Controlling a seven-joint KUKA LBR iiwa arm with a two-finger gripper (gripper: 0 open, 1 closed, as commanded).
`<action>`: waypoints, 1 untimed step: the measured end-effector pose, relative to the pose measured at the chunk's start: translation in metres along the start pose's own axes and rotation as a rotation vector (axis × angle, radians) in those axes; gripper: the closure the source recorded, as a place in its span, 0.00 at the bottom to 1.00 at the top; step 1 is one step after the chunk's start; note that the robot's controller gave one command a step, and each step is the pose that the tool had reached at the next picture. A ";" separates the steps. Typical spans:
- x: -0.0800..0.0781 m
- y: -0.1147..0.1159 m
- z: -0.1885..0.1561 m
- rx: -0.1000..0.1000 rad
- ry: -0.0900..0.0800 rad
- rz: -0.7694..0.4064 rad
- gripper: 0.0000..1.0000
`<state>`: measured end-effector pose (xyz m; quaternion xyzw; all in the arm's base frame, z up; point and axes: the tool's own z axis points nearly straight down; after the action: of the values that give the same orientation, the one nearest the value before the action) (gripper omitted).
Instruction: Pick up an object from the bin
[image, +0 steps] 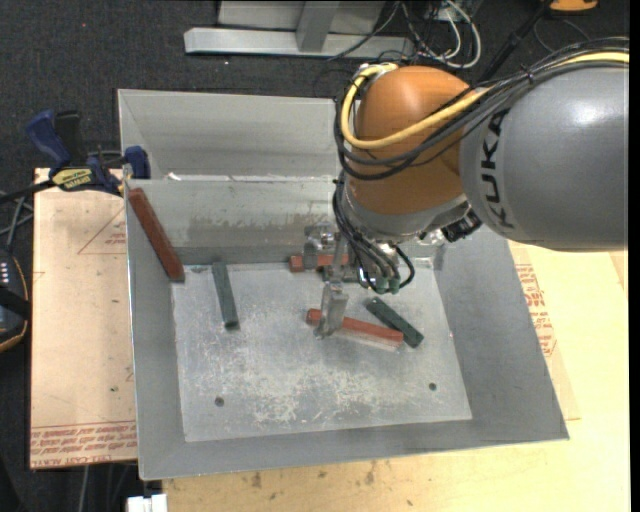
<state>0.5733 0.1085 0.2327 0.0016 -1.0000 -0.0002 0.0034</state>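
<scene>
- The pincer (327, 318) stands low in the bin (300, 400), its tip at the left end of a red bar (368, 332) that lies flat on the floor, right of centre. How far the pincer is open cannot be told, nor whether it has hold of anything.
- Risk: an end grasp. The tip sits at the bar's end, not its middle. If lifted from there, the bar probably swings down and slips out.
- Risk: a missed grasp. The bar lies flat and low. A closure set slightly high or to one side likely pushes the bar along the floor instead of clamping it.
- Risk: a snag. A short green bar (397, 323) lies at the red bar's right end, touching or overlapping it; which one is on top cannot be told. If the green bar rests on the red one, a lift may drag it along or tip the load.
- Risk: cables. The wrist cables hang close above both bars and could catch on a raised bar end.
- Low risk: a small red block (298, 263) lies near the back wall, just behind the pincer. A sideways move could knock it.
- No risk judged: another green bar (225, 296) and a long red bar (156, 236) at the left wall lie well apart.
</scene>
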 end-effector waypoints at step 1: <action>-0.002 -0.001 -0.005 -0.001 -0.008 0.003 0.00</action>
<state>0.5748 0.1079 0.2373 0.0003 -1.0000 -0.0006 -0.0006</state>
